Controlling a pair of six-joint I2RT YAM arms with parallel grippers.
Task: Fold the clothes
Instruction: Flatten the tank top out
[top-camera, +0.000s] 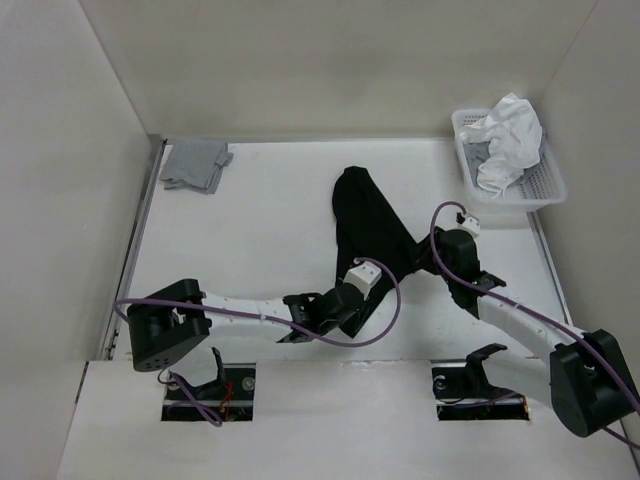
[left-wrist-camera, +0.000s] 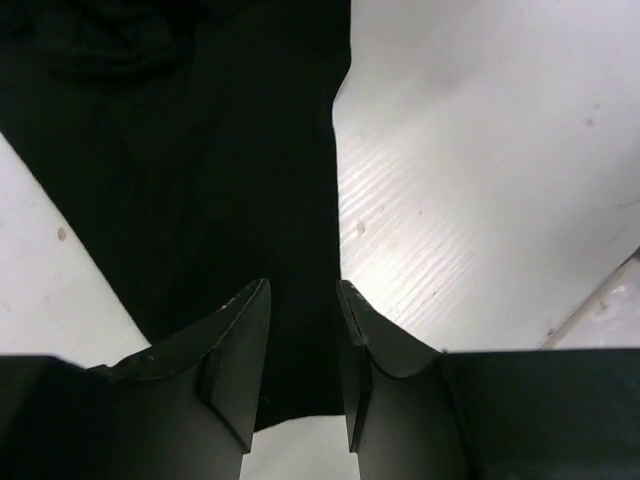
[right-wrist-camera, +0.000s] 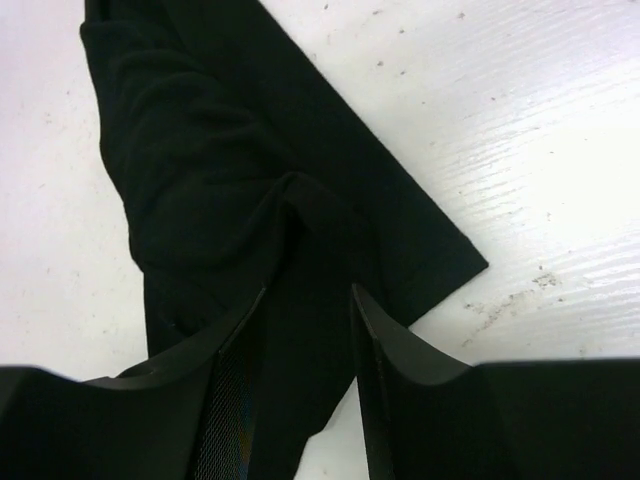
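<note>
Lying bunched in the middle of the table (top-camera: 260, 230), the black shirt (top-camera: 365, 225) forms a narrow, crumpled band. One end points toward the far wall, and from there it runs toward the arms and splits into two tails, one to the near left and one to the near right.

The left claw (top-camera: 340, 305) stands over the near-left tail. In its wrist view the shirt (left-wrist-camera: 200, 150) lies flat as a dark strip running away from the lens. The left claw (left-wrist-camera: 300, 340) straddles the strip with its fingers partly apart, and cloth shows in the gap between them. Nothing looks pinched, though whether the tips touch the fabric cannot be told.

The right claw (top-camera: 460, 270) is over the near-right tail. In its wrist view the shirt (right-wrist-camera: 220, 200) is puckered into a ridge that leads toward the right claw (right-wrist-camera: 308, 330). Its fingers stand apart on either side of that ridge and are not closed on it. A straight-edged corner of the shirt lies to the right on bare table.

A white basket (top-camera: 545, 185) sits at the far right corner with a white garment (top-camera: 510, 135) heaped in it, well apart from the shirt. A grey cloth (top-camera: 195, 165) lies at the far left corner
</note>
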